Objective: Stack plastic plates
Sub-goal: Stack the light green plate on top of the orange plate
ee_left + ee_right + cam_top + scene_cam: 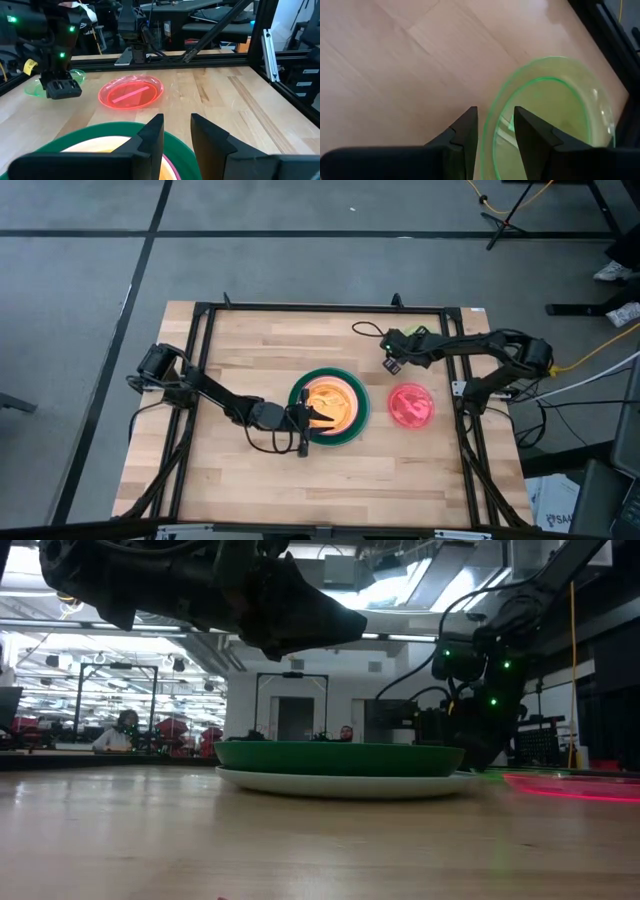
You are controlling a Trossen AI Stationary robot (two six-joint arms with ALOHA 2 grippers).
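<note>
Where the high view looks straight down, the stack sits at mid-frame: a dark green plate rimming an orange one, with the left gripper over its left edge. A red plate lies apart to the right, bare wood around it, and the right gripper hangs above and left of it near the table's far frame.

The low view alone shows a pale plate beneath the green one, the red rim at right.

The left wrist view shows its fingers slightly parted over the green rim, gripping nothing visible.

The right wrist view shows a lime green plate, its rim lying in the narrow gap of the right fingers; contact cannot be told.
</note>
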